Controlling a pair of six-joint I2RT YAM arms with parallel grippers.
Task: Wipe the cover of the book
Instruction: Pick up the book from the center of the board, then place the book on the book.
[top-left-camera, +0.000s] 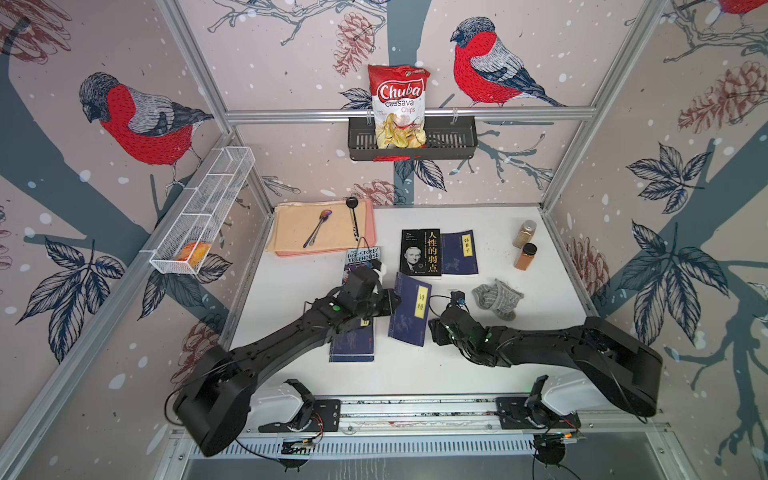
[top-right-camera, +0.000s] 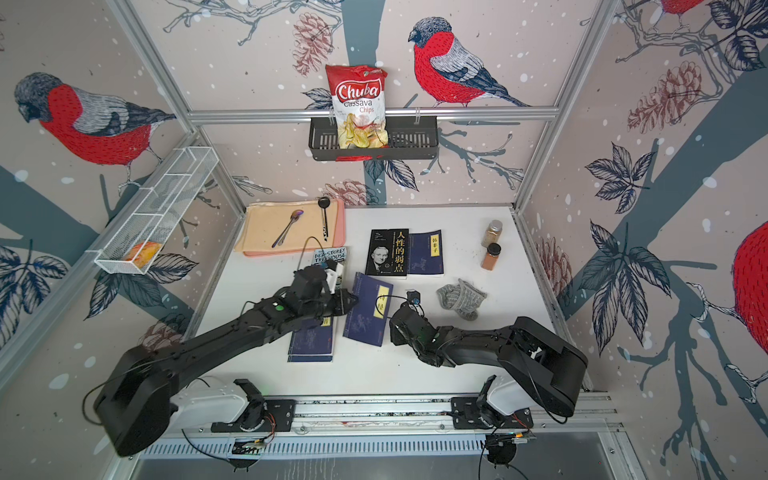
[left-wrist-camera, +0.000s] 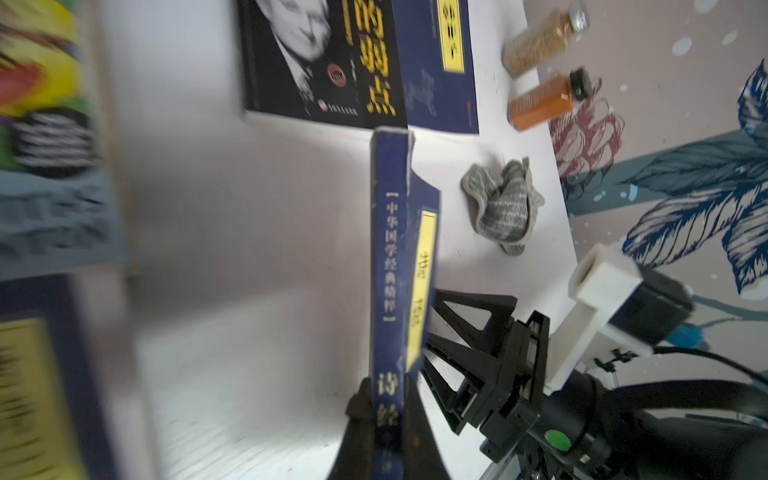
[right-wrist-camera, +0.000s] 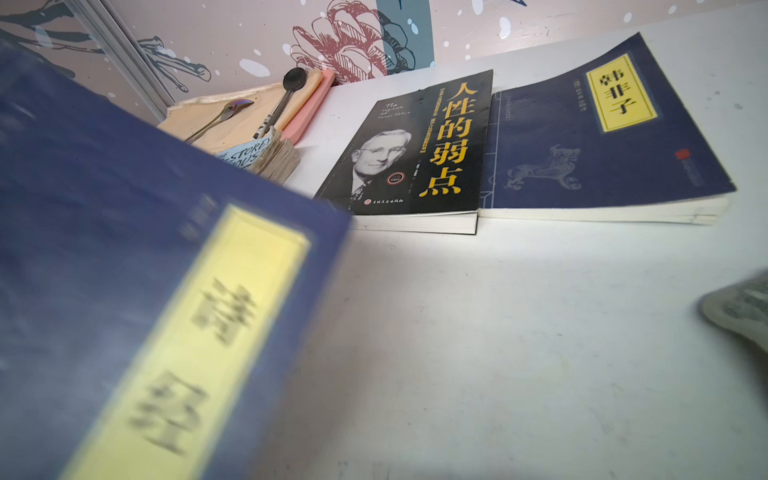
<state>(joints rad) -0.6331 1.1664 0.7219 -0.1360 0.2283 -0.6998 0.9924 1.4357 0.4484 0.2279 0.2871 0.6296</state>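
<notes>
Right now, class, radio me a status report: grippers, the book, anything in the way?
Left gripper shut on blue book, at spine; book tipped up. Right gripper open, empty, beside it. Cloth on table, untouched. Cover unobstructed.

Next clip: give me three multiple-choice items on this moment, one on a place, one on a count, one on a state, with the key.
1. Where is the cloth? A in the basket; B on the table; C on the tray.
2. How many spice jars stand there? A one; B two; C four.
3. The left end effector is: A open; B shut on a spoon; C shut on the blue book.
Key: B, it lies crumpled on the bare table; B, two stand near the back; C, its fingers pinch the spine.
</notes>
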